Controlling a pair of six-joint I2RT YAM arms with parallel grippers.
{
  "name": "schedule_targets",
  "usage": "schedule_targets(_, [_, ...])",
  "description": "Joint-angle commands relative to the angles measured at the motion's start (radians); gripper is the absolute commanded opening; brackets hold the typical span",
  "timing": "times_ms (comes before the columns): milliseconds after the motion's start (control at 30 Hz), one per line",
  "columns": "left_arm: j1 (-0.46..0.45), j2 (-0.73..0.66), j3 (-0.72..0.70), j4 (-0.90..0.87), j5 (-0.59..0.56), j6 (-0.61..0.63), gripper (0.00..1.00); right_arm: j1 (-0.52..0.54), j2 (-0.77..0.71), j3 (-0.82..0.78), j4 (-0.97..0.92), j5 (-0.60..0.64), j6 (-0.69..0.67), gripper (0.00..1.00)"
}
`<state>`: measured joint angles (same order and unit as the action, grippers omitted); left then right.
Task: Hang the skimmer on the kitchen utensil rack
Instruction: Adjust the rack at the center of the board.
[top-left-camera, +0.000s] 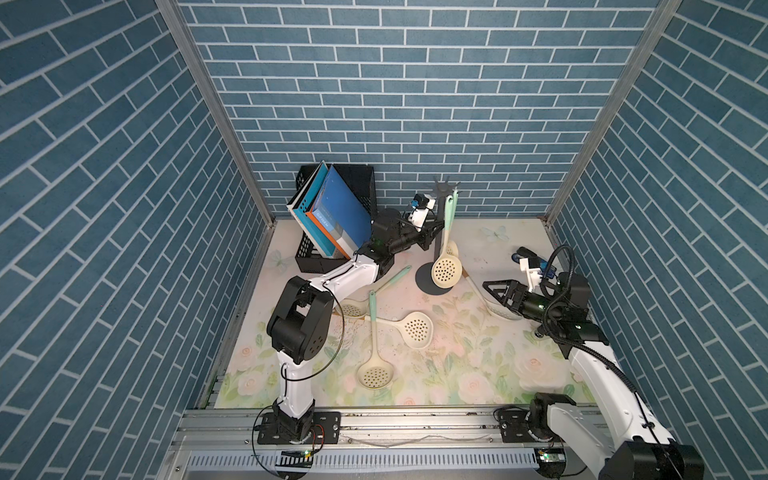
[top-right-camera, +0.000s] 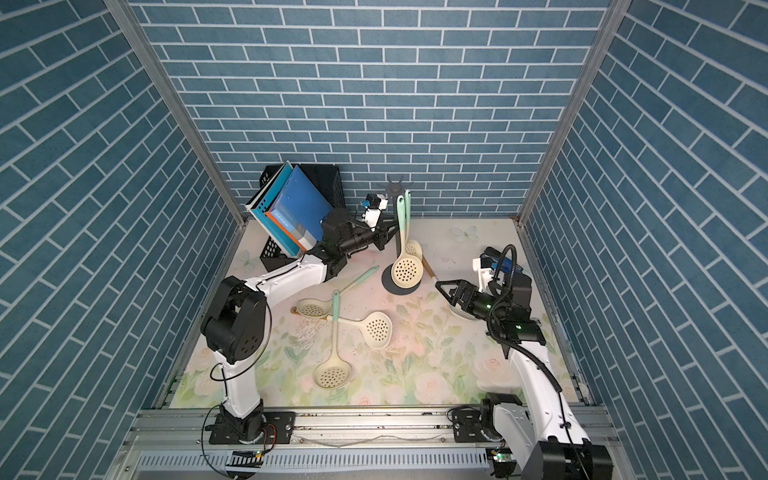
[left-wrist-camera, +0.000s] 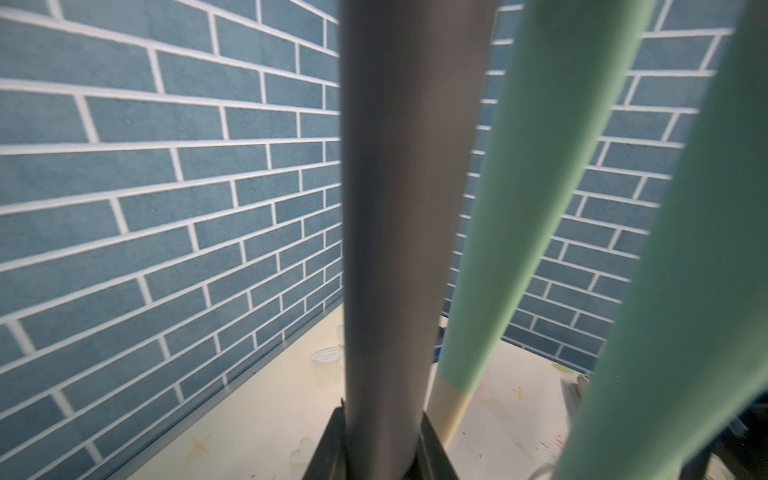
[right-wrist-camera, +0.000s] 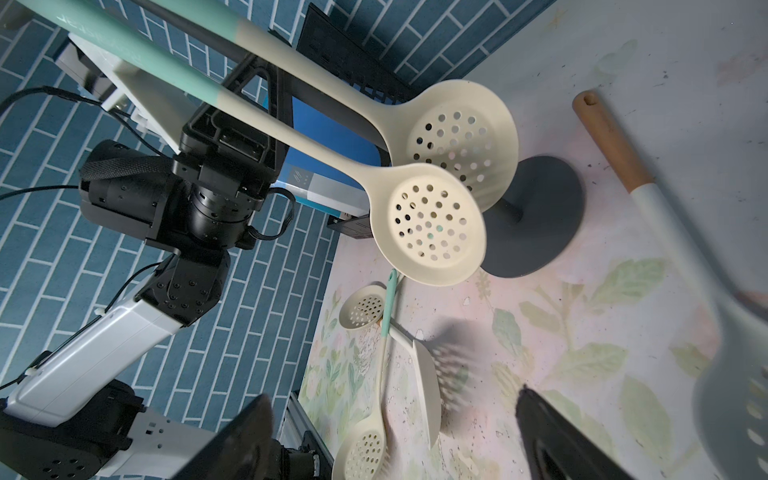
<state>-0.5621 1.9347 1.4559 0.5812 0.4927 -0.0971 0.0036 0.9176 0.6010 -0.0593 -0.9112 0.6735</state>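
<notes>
- While two skimmers (top-left-camera: 446, 272) hung beside the pole of the kitchen utensil rack (top-left-camera: 444, 188), four more were strewn on the table (top-left-camera: 478, 365).
- The left gripper (top-left-camera: 434, 235) was clamped on that pole; the right gripper (top-left-camera: 490, 287) was held low, jaws apart.

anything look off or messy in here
The left pincer is closed around the kitchen utensil rack's pole, not a skimmer. Three skimmers lie criss-crossed on the mat, and the books in the black mesh file box lean sharply sideways.
</notes>
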Motion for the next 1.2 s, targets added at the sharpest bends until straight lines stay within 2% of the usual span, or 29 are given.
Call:
schedule_targets(0, [-0.011,-0.070,0.006,0.145,-0.117,-0.050,0.00,-0.002,-0.004,0.002,-0.001,0.012,-0.061,0.91])
schedule_targets(400, [-0.096,-0.025,0.080,0.151,-0.367,-0.030,0.00,-0.002,0.038,0.068,-0.126,0.078,-0.196,0.91])
schedule_targets(700, [-0.158,0.042,0.196,0.077,-0.436,0.020,0.00,-0.002,0.064,0.133,-0.255,0.185,-0.274,0.91])
schedule_targets(1167, [-0.197,0.062,0.212,0.014,-0.549,0.110,0.00,-0.002,0.055,0.155,-0.292,0.219,-0.288,0.91])
